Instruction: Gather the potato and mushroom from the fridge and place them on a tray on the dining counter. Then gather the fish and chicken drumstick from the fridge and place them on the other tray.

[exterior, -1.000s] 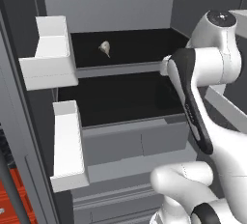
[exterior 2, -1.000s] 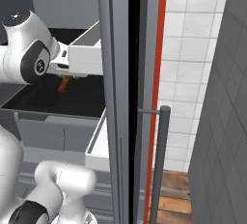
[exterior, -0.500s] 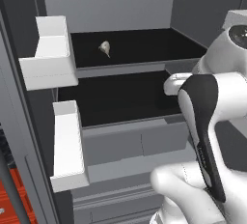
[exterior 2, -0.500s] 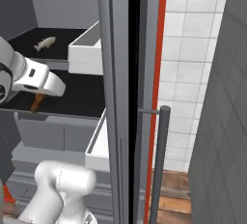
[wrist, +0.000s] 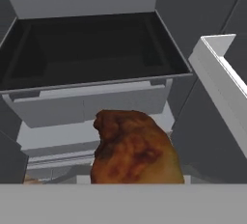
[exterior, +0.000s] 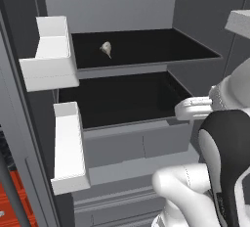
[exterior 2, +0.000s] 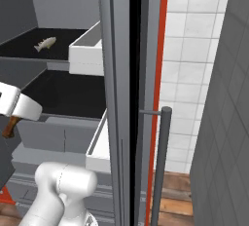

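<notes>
in front of open fridge (exterior: pixel 122 123), hand (exterior 2: pixel 12 122) low at left of right base view, outside shelves. chicken drumstick (wrist: pixel 135 153) fills near bottom of hand view, right against hand, so judged grasped between fingers; brown end shows under hand in right base view. fish (exterior: pixel 106 49) lies on upper shelf, far left, well apart from hand. potato, mushroom not seen on shelves, so first pair likely done. left: carry drumstick to tray, return for fish.
</notes>
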### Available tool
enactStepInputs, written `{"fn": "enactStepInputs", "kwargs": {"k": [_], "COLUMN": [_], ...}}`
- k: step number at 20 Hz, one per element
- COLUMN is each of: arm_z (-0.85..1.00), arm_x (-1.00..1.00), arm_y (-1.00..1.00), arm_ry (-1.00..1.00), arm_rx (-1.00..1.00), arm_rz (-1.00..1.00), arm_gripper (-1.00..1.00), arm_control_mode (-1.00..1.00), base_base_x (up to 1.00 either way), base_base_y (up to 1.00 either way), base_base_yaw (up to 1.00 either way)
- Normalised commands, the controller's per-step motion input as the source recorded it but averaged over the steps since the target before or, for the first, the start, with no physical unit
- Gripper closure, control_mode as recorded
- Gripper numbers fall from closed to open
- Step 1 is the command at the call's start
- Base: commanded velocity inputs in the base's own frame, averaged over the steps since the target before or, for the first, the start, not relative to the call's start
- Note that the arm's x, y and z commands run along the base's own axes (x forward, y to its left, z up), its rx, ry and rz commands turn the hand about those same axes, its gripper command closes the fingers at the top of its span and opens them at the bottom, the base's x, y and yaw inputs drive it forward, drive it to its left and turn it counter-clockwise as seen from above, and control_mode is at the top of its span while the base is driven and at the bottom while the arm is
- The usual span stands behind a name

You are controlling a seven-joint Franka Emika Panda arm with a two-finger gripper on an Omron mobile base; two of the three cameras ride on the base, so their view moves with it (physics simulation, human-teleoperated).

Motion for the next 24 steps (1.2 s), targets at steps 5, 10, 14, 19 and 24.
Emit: {"fn": "enactStepInputs", "kwargs": {"k": [5, 10, 14, 19, 24], "arm_z": [0.0, 0.0, 0.0, 0.0, 0.0], "arm_x": [0.0, -0.16, 0.0, 0.0, 0.0], "arm_y": [0.0, 0.0, 0.0, 0.0, 0.0], "arm_ry": [0.0, -0.01, 0.0, 0.0, 0.0], "arm_rx": [0.0, 0.0, 0.0, 0.0, 0.0], "arm_rz": [0.0, 0.0, 0.0, 0.0, 0.0], "arm_gripper": [1.0, 1.0, 1.0, 1.0, 1.0], "arm_control_mode": [-1.0, -1.0, 1.0, 1.0, 1.0], "base_base_x": [0.0, 0.0, -0.55, -0.7, -0.87], "base_base_y": [0.0, 0.0, 0.05, 0.22, 0.29], "base_base_yaw": [0.0, 0.0, 0.0, 0.0, 0.0]}}
